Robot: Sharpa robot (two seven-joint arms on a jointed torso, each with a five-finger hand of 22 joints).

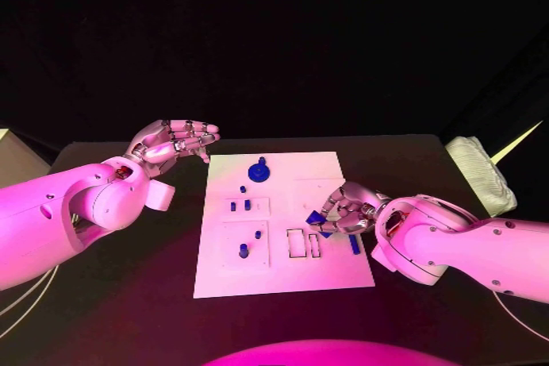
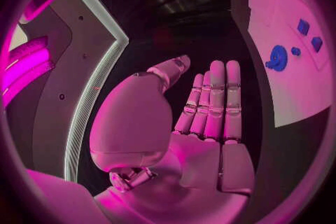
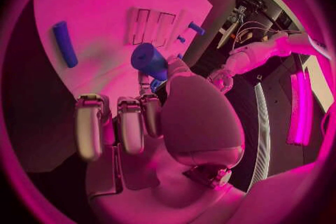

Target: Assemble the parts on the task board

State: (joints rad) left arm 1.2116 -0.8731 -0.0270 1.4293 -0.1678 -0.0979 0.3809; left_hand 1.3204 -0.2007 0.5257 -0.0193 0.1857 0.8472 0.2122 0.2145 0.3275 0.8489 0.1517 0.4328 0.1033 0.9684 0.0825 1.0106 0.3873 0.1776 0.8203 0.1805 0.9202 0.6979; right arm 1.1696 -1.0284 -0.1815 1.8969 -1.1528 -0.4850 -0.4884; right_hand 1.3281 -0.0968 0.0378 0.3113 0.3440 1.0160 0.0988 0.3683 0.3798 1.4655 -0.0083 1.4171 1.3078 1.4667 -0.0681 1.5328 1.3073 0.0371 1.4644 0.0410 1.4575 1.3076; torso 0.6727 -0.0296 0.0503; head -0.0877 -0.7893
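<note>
Right hand (image 1: 347, 208) sits over the right edge of the task board (image 1: 286, 279), fingers curled around a small blue part (image 1: 313, 217), and the right wrist view confirms it: a blue cylindrical piece (image 3: 150, 60) pinched at the fingertips, just above the white plate (image 3: 98, 5). Just beside that hand, a slim blue bar (image 1: 355, 244) lies flat on the board near its right edge (it shows as a long rounded stick (image 3: 64, 43) in the wrist view). Next to the hand, two rectangular slots (image 1: 305, 243) are cut into the board.

Over on the other side, the left hand (image 1: 174, 146) hovers off the board's upper left corner, above the black table (image 1: 114, 302), palm tilted down, fingers loosely spread and holding nothing; the left wrist view shows its fingers (image 2: 213, 102) straight and side by side, thumb apart.

On the board itself: a blue round gear-like part (image 1: 259, 172) near the top middle, also seen as a toothed disc (image 2: 278, 58) from the left wrist. Below it, small blue pegs (image 1: 246, 204) stand in a square recess, and another blue peg (image 1: 243, 252) stands in the lower recess.
</note>
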